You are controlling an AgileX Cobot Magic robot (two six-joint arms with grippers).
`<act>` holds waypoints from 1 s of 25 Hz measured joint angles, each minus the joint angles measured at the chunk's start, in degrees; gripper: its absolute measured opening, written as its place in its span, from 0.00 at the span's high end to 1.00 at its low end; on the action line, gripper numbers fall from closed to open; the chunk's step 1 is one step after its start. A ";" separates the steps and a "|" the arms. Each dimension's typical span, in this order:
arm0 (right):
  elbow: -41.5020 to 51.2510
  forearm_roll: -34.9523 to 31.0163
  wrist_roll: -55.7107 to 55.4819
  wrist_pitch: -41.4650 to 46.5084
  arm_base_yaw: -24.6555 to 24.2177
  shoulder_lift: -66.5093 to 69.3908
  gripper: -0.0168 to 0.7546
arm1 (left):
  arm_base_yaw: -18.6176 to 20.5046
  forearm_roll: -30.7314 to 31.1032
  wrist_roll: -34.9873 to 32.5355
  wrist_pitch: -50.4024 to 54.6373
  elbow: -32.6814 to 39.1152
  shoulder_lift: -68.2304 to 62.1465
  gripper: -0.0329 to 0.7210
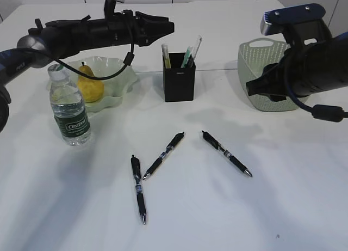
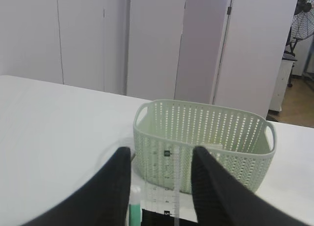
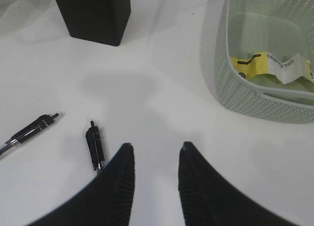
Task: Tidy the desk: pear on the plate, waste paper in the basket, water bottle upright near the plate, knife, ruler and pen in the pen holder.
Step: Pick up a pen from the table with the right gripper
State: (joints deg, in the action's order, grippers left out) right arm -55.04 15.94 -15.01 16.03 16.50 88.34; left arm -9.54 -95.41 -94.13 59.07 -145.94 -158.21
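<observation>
The yellow pear [image 1: 89, 85] lies on the pale green plate [image 1: 117, 79], and the water bottle [image 1: 69, 114] stands upright just in front of it. The clear ruler [image 1: 194, 47] [image 2: 167, 184] stands in the black pen holder [image 1: 179, 83] beside a green stick [image 1: 187, 56] and a pale one; which is the knife I cannot tell. My left gripper [image 1: 169, 26] [image 2: 162, 150] hovers open above the holder, the ruler below its jaws, untouched. Three black pens [image 1: 163, 155] [image 1: 138, 189] [image 1: 226, 153] lie on the desk. The waste paper [image 3: 267, 64] lies in the basket [image 1: 266, 79] [image 3: 255, 101]. My right gripper [image 1: 251, 89] [image 3: 154, 146] is open and empty, with one pen [image 3: 95, 145] just left of it.
The basket [image 2: 203, 142] fills the background of the left wrist view, beyond the holder. The white desk [image 1: 217, 218] stretches bare in front of the pens. The left arm's cable [image 1: 128, 57] droops over the plate.
</observation>
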 joint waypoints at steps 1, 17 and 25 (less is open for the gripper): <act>0.00 0.00 0.00 0.13 0.00 0.00 0.64 | 0.00 0.00 0.11 0.00 0.00 0.26 0.57; -5.58 0.00 0.00 10.37 0.00 0.00 0.64 | 0.00 0.69 12.49 -0.59 -5.53 3.12 0.57; -10.57 0.00 0.00 18.92 0.00 0.00 0.64 | 0.00 -4.19 35.12 -1.80 -5.62 5.68 0.58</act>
State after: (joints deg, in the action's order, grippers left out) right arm -65.61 15.94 -15.01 34.95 16.50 88.34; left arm -9.54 -99.59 -59.01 57.27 -151.55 -152.53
